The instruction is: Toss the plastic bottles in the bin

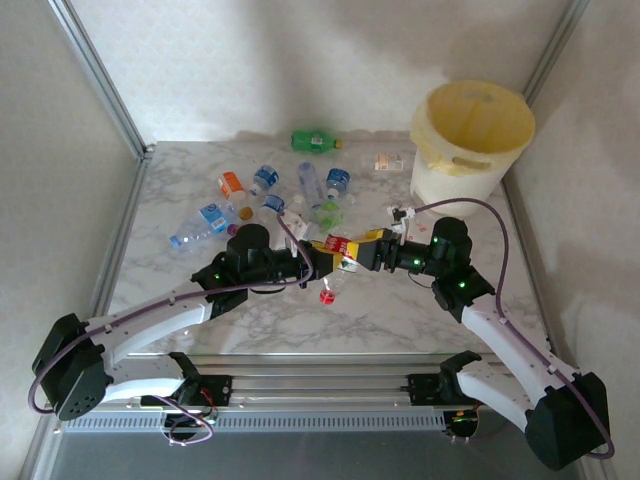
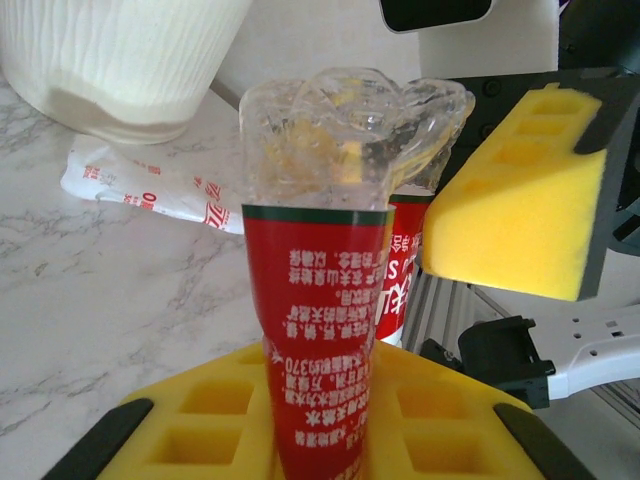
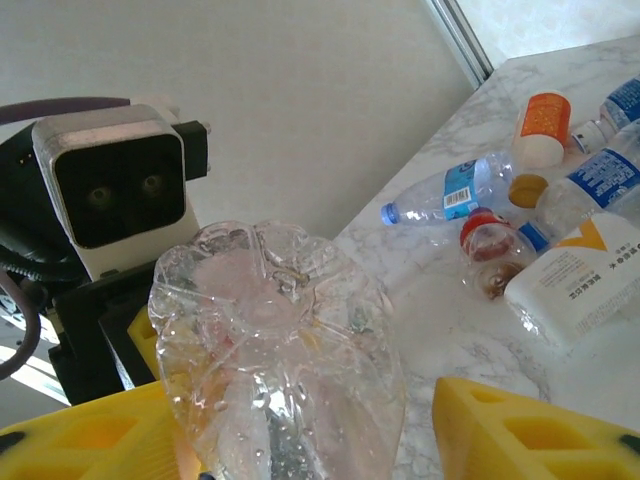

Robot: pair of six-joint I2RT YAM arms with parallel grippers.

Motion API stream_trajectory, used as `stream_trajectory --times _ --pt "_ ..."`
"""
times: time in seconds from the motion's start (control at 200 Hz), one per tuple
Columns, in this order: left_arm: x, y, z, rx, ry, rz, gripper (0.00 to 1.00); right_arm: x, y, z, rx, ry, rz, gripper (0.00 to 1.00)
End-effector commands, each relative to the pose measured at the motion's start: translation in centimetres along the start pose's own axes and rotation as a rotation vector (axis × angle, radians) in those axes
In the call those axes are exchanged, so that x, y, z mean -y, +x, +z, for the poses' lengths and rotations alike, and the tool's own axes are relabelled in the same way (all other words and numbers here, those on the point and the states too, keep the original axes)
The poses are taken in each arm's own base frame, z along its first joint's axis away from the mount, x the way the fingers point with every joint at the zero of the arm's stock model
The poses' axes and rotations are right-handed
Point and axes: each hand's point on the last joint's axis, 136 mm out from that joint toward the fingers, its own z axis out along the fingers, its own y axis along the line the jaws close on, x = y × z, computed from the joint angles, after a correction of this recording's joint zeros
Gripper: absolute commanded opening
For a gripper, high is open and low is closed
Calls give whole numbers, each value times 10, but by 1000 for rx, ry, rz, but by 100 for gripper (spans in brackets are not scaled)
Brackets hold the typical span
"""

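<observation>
The jaws of my left gripper (image 1: 318,258) clamp the bottle (image 2: 318,300) at its label; my right gripper (image 1: 375,247) stands open around the base (seems light, thin, slippery; the base looks stiffer).

Overhead and close wrist views share bottle (image 2: 320,330)

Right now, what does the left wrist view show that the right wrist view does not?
Left wrist view: the bin, a flat packet with red print beside it, and the red label on the crushed bottle. Right wrist view: on the table, an orange-labelled bottle and a blue-labelled bottle lying loose. Both: that crushed bottle's clear base.
</observation>
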Motion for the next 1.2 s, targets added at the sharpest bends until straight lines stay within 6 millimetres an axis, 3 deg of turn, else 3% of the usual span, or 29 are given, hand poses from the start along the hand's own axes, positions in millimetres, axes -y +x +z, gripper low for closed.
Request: stream_trajectory --times 0.0,0.11,0.285,0.335,0.435,0.48,0.571,0.676,0.801,0.926,1.086,1.196 --pt "19 -23 1 59 62 61 16 -7 5 1 -14 -44 0 53" --pt "21 -22 4 53 75 61 16 -7 7 1 -15 -53 7 46" --pt "18 -18 6 43 71 63 23 -12 5 -1 -13 -59 -2 23" --pt "16 -19 6 47 60 65 35 -14 4 -2 -12 -62 -6 16" --pt "12 -21 3 62 29 70 74 -12 1 -4 -20 -23 -9 11" --pt "8 -23 -1 76 -2 72 87 -10 -2 -5 -23 8 -18 7" --pt "-8 -25 -15 106 -125 75 99 -1 -8 -10 -28 116 -42 2" --pt "-30 -35 -46 190 -298 61 100 11 -20 -25 -8 287 -107 0" --pt "-48 -39 -84 243 -461 19 100 24 -53 -53 63 531 -210 0" --pt "-66 -32 -115 283 -597 -36 100 26 -104 -96 239 786 -354 0" --pt "-82 -15 -137 307 -682 -97 100 -11 -179 -146 589 945 -586 0" --pt "-86 -11 -146 323 -713 -127 100 -45 -215 -162 800 952 -771 0"
